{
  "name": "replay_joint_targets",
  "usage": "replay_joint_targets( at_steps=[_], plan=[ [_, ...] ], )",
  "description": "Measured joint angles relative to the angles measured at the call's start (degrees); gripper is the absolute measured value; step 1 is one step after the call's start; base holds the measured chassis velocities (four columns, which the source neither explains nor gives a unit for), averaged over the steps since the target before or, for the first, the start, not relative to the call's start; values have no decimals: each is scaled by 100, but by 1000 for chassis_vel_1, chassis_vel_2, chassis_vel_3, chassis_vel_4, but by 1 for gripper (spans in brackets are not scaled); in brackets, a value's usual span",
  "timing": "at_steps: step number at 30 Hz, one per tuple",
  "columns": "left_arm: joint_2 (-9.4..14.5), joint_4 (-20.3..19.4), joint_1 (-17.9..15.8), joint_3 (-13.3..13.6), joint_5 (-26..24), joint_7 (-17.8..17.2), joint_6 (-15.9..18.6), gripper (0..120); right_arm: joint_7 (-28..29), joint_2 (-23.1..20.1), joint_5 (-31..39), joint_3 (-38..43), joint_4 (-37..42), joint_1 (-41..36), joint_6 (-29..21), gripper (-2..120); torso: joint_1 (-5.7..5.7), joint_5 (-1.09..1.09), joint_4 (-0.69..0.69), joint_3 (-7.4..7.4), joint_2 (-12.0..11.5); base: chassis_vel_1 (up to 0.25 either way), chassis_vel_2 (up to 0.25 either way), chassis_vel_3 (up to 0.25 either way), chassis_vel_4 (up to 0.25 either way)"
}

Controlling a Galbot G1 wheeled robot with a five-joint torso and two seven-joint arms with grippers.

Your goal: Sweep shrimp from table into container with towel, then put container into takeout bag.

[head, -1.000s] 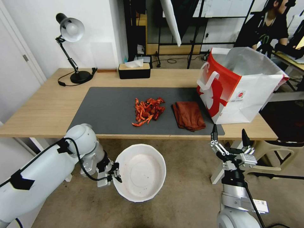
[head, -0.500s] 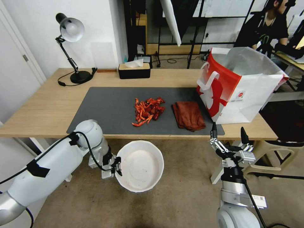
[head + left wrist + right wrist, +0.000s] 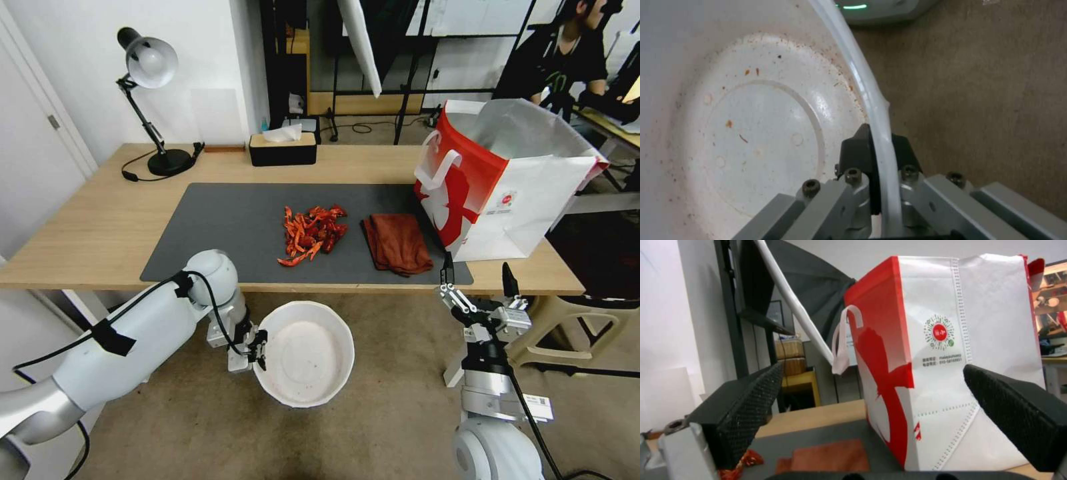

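Left claw sits below the worktop's near edge, out over the carpet, clamped on the rim of the bowl. In the left wrist view one black finger lies inside the bowl wall, the other outside, rim pinched between them. The bowl carries only reddish specks and smears, and hangs tilted, mouth turned up toward the head camera.

Right claw is just off the worktop's front edge, beside the near right corner of the grey mat, fingers spread wide, holding nothing. Through the right wrist view its two black pads frame the bag.

Worktop: shrimp heaped near mid-mat. Towel lies just to the right of the heap, folded, apart from it. Bag stands upright at the worktop's right end, mouth open, close beside the towel's far corner; contact cannot be told.
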Motion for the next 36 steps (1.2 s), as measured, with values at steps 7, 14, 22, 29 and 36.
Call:
replay_joint_targets(
  at_steps=[7,14,22,29,36],
  plan=[
    [36,87,-102,55,-98,0,2,0,102,-72,-36,-75,40,134,-315,100,0,0,1,0,0,0,0,0,0],
    [106,137,-229,86,-199,1,2,0,187,-171,-12,-313,62,323,-695,100,0,0,0,0,1,0,0,0,0],
    [-54,300,-394,332,-236,2,2,0,360,-371,297,-398,201,539,-1155,100,0,-1,-2,0,1,0,0,0,0],
    [-232,401,-587,504,-209,2,2,0,547,-688,703,-445,264,829,-1567,100,0,1,2,0,1,0,0,0,0],
    [-419,571,-875,740,-220,1,2,0,670,-1080,1132,-311,324,1038,-1861,100,0,1,-3,0,1,0,0,0,0]
  ],
)
